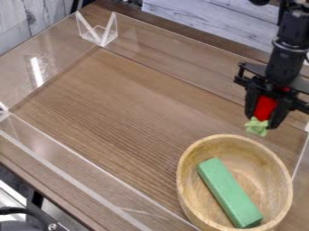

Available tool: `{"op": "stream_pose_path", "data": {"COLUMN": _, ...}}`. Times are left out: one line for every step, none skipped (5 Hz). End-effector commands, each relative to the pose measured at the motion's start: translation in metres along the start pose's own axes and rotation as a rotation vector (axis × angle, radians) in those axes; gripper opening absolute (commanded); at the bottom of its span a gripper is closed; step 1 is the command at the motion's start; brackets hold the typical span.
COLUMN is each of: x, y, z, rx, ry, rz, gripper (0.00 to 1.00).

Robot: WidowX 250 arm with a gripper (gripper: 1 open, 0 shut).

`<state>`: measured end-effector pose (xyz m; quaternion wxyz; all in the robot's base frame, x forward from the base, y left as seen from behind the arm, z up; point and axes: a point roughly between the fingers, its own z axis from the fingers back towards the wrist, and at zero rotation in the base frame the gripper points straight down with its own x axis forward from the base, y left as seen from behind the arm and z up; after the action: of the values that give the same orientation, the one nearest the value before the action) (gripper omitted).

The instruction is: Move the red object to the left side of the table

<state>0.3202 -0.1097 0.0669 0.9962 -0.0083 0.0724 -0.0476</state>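
Red object [262, 110] sitting up between the fingers of the gripper [265, 115], over at the right side of the table [133, 108], close to the right-hand clear wall. Glossy red body pinched between the two dark fingers [251, 106], green stem end poking out underneath. Fingers closed on it partway, gripping it, not clamped all the way together. Hard to say whether the green tip touches the wood or hangs just above it; too small to tell.

Gripper pointing straight down, black wrist and arm running up out of the top edge of the shot above it.

Just below that, toward the camera, a round light wooden bowl [193, 176] parked on the tabletop near the front right corner. Rim of the bowl near the green tip but apart from it. Inside the bowl, a green rectangular block [229, 192] lying flat and angled diagonally across the bottom.

Rest of the brown wood-grain top stretching off to the left, boxed in by low clear acrylic walls [72, 162]. Way off at the far left corner, a small clear folded stand [97, 30], well apart from everything else. Pale plank wall behind the far edge.
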Motion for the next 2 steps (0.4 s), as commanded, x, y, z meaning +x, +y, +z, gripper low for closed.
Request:
{"op": "stream_pose_path", "data": {"x": 0.0087, "y": -0.0006, "z": 0.0223, "rx": -0.022, "ry": -0.072, "rz": 0.014, "gripper": 0.0}}
{"op": "stream_pose_path", "data": {"x": 0.0118, "y": 0.0016, "z": 0.0162, "rx": -0.027, "ry": -0.059, "rz": 0.028, "gripper": 0.0}}
